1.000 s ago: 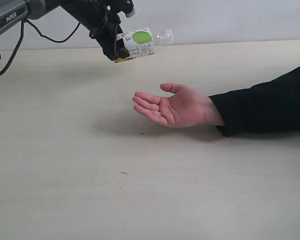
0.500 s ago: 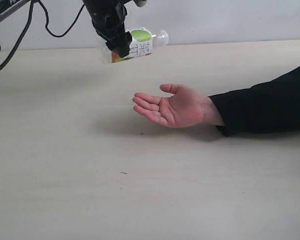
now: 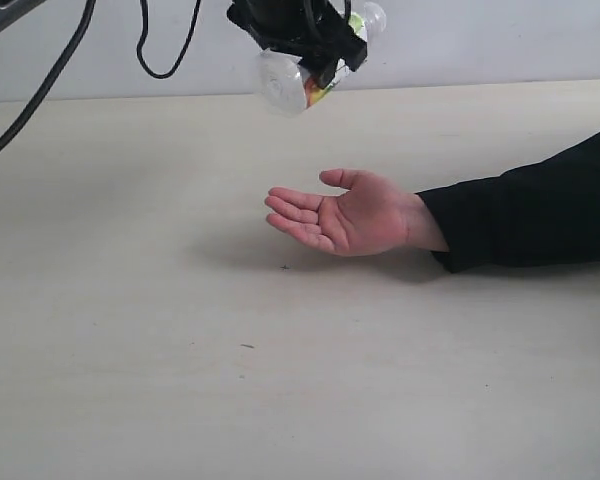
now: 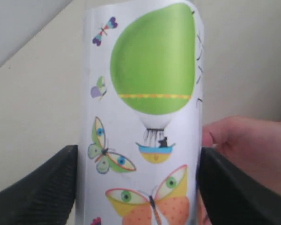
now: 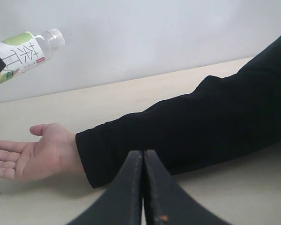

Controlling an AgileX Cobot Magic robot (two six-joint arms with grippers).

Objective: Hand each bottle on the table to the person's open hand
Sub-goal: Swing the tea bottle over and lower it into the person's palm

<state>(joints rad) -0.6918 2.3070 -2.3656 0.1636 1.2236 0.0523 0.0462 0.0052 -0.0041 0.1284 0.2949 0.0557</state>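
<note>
The left gripper (image 3: 315, 55) is clamping the white-label bottle (image 3: 280, 82) around its middle, tilted in the air over the counter (image 3: 180, 350), above the person's open hand (image 3: 350, 215) and apart from it. A black sleeve (image 3: 530, 205) is lying on the counter. The right gripper (image 5: 143, 187) is sitting closed, empty, near the sleeve

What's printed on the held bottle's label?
White, with a green hot-air balloon and butterflies on the bottle; clearest in the left wrist view.
</note>
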